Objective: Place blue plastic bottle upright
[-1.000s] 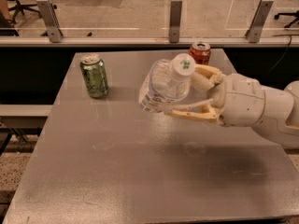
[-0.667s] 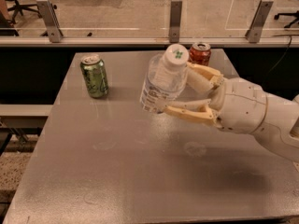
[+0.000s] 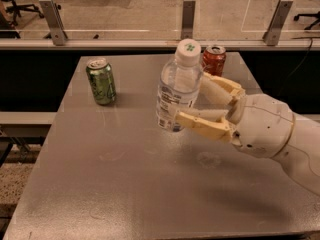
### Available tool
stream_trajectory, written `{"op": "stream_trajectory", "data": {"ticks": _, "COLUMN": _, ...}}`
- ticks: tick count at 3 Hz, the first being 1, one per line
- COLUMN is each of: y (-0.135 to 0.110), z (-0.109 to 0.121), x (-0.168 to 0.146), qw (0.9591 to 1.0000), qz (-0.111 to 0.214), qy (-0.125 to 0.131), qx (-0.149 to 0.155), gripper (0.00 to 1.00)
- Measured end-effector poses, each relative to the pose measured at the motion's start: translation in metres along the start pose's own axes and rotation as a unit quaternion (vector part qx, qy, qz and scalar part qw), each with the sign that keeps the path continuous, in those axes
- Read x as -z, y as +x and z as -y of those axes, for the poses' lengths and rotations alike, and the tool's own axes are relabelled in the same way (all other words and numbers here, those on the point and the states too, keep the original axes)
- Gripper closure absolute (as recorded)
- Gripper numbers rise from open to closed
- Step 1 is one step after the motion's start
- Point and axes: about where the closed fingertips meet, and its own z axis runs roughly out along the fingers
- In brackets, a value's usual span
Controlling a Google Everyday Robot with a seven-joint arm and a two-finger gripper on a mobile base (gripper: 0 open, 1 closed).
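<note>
Jaws pinching, the cream 2-finger gripper (image 3: 189, 98) reaches from the right over the matte grey metal table (image 3: 125, 184), clamping the clear blue plastic bottle (image 3: 176, 84) at its label, nearly upright, white cap topmost. 2 small cylindrical cans stand behind: green can (image 3: 101, 81) at left, red can (image 3: 214, 60) beyond the fingers.

Green can (image 3: 101, 81) upright on table (image 3: 125, 184); red can (image 3: 214, 60), seemingly upright, near far edge.

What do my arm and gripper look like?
The gripper, at the blue plastic bottle over the table, has two tan segmented fingers on a bulbous white wrist with a thin tan seam. The arm is smooth white; no cables or markings show.
</note>
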Motion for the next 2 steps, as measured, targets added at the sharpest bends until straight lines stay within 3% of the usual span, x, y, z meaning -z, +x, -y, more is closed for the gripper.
{"op": "stream_trajectory", "data": {"ticks": 2, "y": 0.0157, "z": -0.0061, "x": 0.0154, "qw": 0.9958, "qz": -0.034, "qy": 0.036, "qx": -0.077, "gripper": 1.0}}
